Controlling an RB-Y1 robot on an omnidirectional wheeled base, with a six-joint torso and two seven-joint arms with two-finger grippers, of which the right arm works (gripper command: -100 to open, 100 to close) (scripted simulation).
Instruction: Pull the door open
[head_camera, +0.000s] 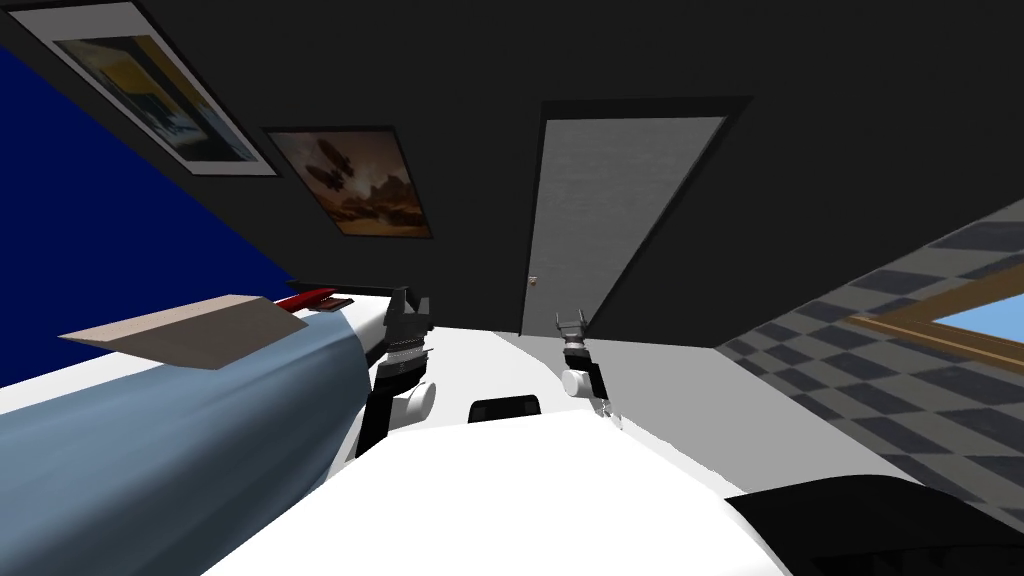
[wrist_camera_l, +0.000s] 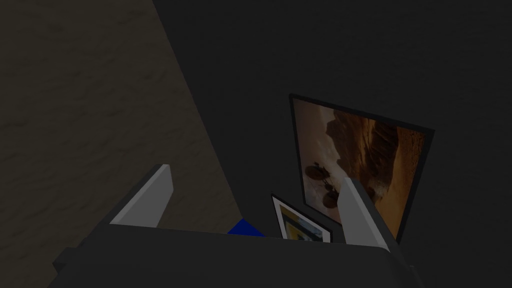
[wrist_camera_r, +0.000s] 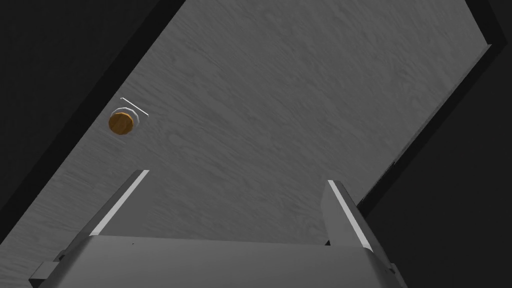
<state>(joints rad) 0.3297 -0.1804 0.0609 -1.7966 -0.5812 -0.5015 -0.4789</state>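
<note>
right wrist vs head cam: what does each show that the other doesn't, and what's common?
Right wrist: the knob up close, orange-brown on a pale plate, lying off to one side of the open right hand, not between its fingers. Head: the left hand, two framed pictures and a window. Both: the grey door ahead of the right hand.

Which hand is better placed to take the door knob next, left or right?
The right. The open right hand faces the grey door, with the brown knob ahead, just outside its fingers. The open left hand points at framed pictures on the dark wall.
</note>
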